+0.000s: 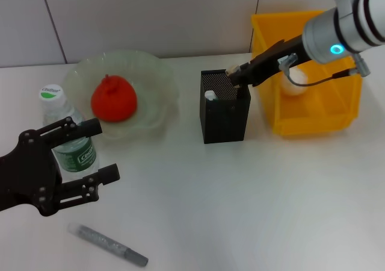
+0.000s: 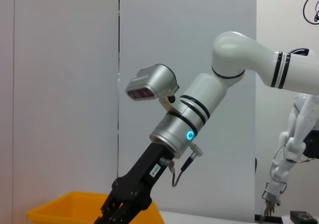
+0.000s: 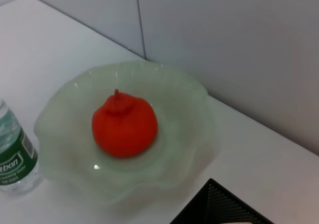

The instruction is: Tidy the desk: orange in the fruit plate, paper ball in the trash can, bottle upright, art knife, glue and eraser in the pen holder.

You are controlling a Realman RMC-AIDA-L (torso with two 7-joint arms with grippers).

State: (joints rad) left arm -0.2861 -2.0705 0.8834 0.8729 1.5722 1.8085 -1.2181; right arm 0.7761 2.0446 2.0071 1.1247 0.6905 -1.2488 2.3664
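Right gripper (image 1: 236, 74) is poised at the pen holder (image 1: 224, 107) rim, fingers apparently clenched on something small.
Glue (image 1: 108, 244) is left lying near the released left gripper (image 1: 90, 153).

A plain white table (image 1: 240, 199) filled the lower part of the head view. Behind it stood a pale grey panelled wall (image 1: 150, 18) with thin dark seams between the panels, and the wall met the table's far edge in a straight line.
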